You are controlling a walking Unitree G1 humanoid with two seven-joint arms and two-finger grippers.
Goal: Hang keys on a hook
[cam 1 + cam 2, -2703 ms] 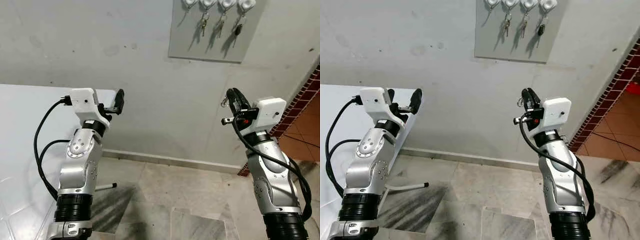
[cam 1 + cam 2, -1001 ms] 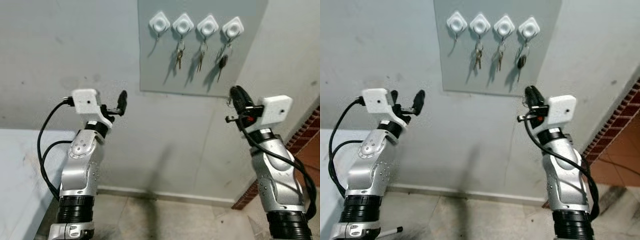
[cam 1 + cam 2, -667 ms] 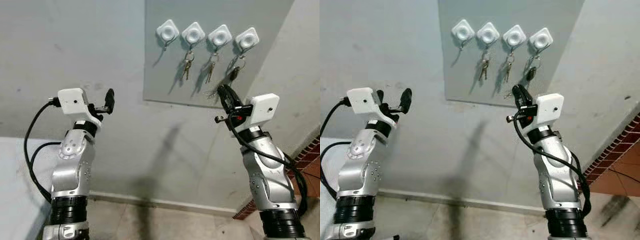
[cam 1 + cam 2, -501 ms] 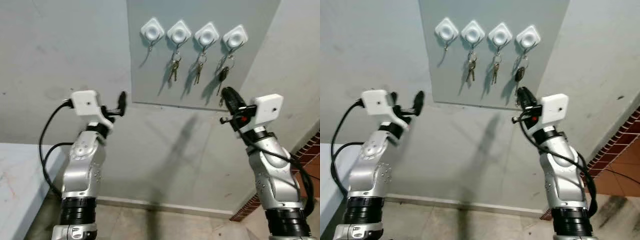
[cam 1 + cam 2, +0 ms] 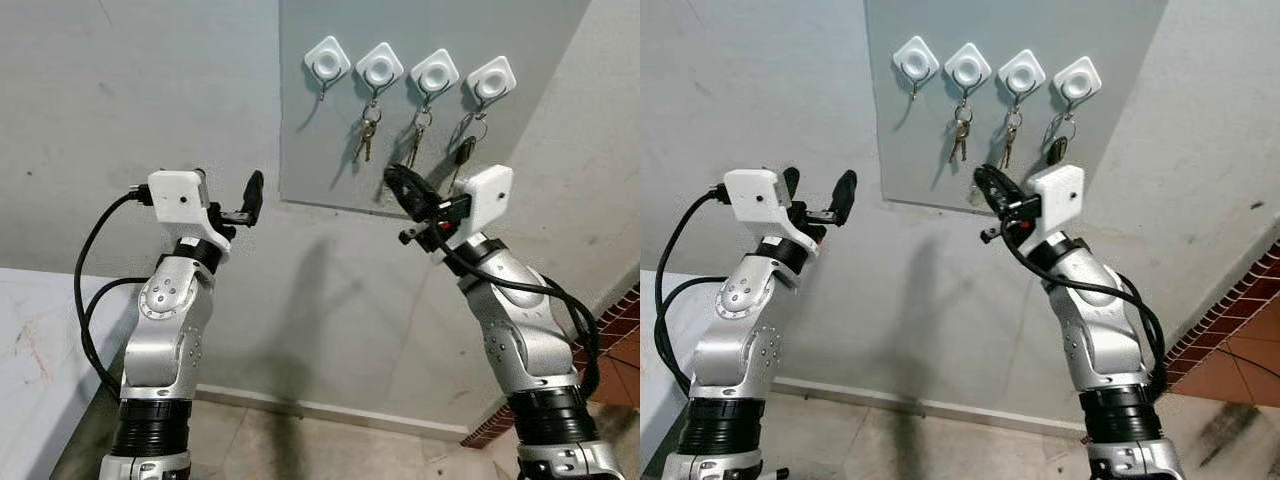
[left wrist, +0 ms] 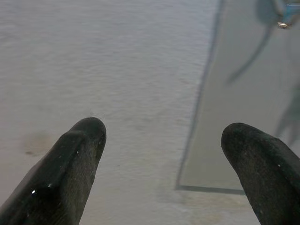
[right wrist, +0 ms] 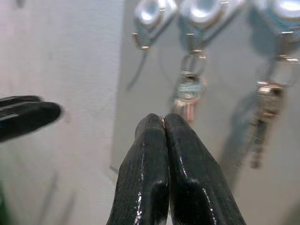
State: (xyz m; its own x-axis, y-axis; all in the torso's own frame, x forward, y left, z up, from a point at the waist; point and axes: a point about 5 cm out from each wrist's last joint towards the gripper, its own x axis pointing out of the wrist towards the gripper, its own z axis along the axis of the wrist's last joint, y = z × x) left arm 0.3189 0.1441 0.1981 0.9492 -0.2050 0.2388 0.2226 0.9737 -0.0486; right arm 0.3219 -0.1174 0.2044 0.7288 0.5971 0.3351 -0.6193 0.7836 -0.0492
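A grey panel [image 5: 320,150] on the wall carries a row of white diamond hooks. The leftmost hook [image 5: 327,60] is bare. Keys [image 5: 365,140] hang from each of the other three. My right gripper [image 5: 390,178] is shut just in front of the panel, below the second hook and right of the bare one. It pinches a key ring [image 5: 974,195] that barely shows at its tip. In the right wrist view its fingertips [image 7: 163,119] point at the second hook's keys [image 7: 187,93]. My left gripper [image 5: 818,190] is open and holds nothing, left of the panel.
A white table top [image 5: 40,340] lies at the lower left, beside my left arm. A red brick wall edge [image 5: 615,315] stands at the lower right. Tiled floor [image 5: 300,440] runs along the foot of the wall.
The camera has shifted a little. My right gripper has swung left along the panel, from under the fourth hook to under the second. The left arm keeps its pose.
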